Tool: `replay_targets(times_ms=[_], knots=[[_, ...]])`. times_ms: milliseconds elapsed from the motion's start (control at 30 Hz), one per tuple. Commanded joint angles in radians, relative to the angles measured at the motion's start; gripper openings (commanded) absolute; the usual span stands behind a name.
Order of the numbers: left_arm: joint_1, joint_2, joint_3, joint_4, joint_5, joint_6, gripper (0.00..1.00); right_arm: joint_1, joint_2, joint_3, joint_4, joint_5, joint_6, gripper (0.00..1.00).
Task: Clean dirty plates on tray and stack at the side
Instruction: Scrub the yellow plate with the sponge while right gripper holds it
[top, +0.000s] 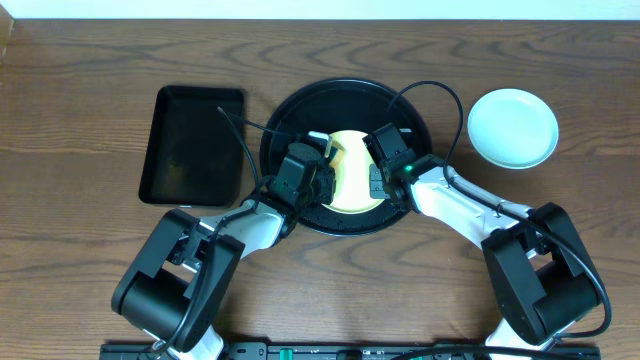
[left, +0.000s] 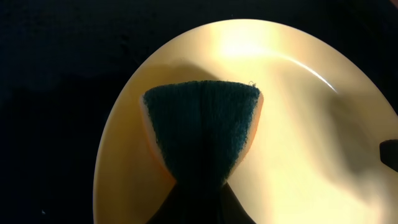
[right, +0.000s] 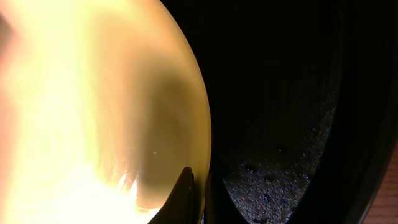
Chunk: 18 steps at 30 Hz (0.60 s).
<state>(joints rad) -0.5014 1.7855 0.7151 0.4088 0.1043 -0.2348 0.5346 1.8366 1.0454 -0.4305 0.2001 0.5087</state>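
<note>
The pale yellow plate lies in the round black tray. My left gripper is shut on a dark green sponge with an orange edge and presses it on the yellow plate; its fingers show only as a dark shape. My right gripper is shut on the yellow plate's right rim, one finger inside and one outside. The plate fills the left of the right wrist view, with the tray floor beside it. A pale mint-blue plate sits on the table at the right.
A smaller rectangular black tray stands left of the round tray. Cables loop over the round tray from both arms. Small specks lie on the tray floor near my right fingers. The table is brown wood.
</note>
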Motion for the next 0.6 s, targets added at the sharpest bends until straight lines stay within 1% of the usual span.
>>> replay_targets(times_ms=[0,233,367,567], knots=[[-0.002,0.029,0.009,0.014,-0.02,0.017,0.08,0.023,0.023,-0.027,-0.034,-0.06,-0.027,0.01],[-0.002,0.056,0.009,0.034,-0.02,0.018,0.08,0.023,0.023,-0.027,-0.033,-0.06,-0.027,0.01],[0.002,0.095,0.009,0.071,-0.021,0.022,0.08,0.023,0.023,-0.027,-0.033,-0.06,-0.027,0.01],[0.012,0.098,0.009,0.111,-0.042,0.025,0.08,0.023,0.023,-0.027,-0.032,-0.06,-0.027,0.01]])
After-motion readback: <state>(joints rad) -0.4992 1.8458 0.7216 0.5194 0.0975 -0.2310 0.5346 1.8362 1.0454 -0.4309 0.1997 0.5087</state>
